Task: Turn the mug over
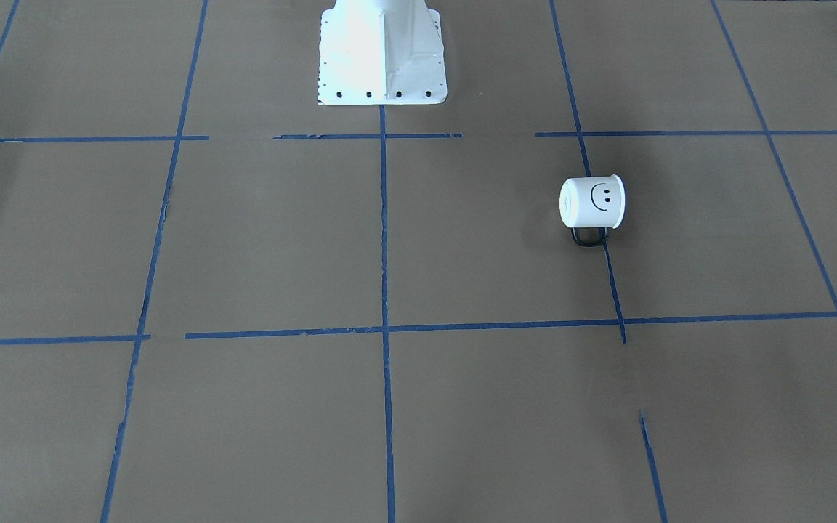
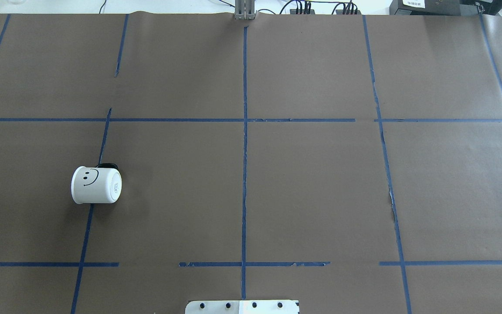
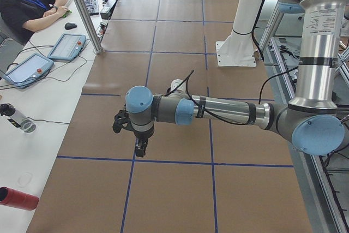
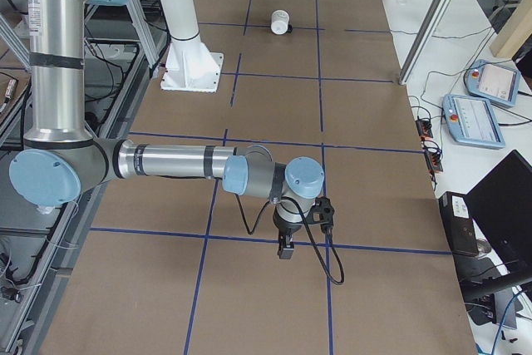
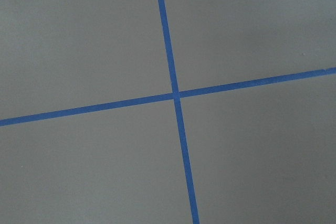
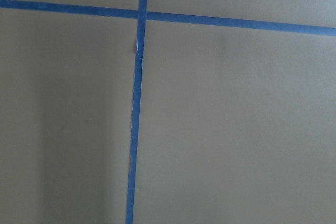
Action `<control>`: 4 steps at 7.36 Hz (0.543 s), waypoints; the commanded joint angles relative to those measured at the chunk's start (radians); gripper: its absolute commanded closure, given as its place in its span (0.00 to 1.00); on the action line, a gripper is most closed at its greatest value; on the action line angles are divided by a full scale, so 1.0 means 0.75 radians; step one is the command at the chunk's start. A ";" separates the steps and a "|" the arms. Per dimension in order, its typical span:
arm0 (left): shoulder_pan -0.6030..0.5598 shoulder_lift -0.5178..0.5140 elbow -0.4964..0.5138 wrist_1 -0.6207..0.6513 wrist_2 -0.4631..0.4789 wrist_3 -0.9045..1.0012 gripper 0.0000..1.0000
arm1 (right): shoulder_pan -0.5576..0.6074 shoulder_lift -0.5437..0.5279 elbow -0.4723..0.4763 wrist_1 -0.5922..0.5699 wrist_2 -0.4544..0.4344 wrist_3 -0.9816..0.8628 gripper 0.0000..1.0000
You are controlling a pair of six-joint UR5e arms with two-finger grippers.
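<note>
One mug (image 1: 592, 203) lies on its side in the front-facing view, smiley face up and base toward the view's left. Its black handle (image 1: 589, 238) is on the camera's side, across a blue tape line (image 1: 615, 290) on the brown-papered table (image 1: 280, 240).

Overhead, the mug (image 2: 96, 185) sits in the robot's left half.

From the left end, the left gripper (image 3: 140, 148) points down above the paper; I cannot tell whether its fingers are apart or together.

From the right end, the right gripper (image 4: 285, 248) hangs well apart from the mug (image 4: 281, 21); its fingers' state cannot be told either.

Each wrist view shows only a tape crossing (image 5: 176, 95) (image 6: 142, 13) on paper.
</note>
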 commanded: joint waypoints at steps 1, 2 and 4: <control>0.000 -0.002 -0.013 0.000 -0.002 -0.004 0.00 | 0.000 0.000 0.000 0.000 0.000 0.000 0.00; 0.010 -0.008 0.004 -0.004 0.000 -0.006 0.00 | 0.000 0.000 0.000 0.000 0.000 0.000 0.00; 0.035 -0.008 0.000 -0.018 0.000 -0.011 0.00 | 0.000 0.000 0.000 0.000 0.000 0.000 0.00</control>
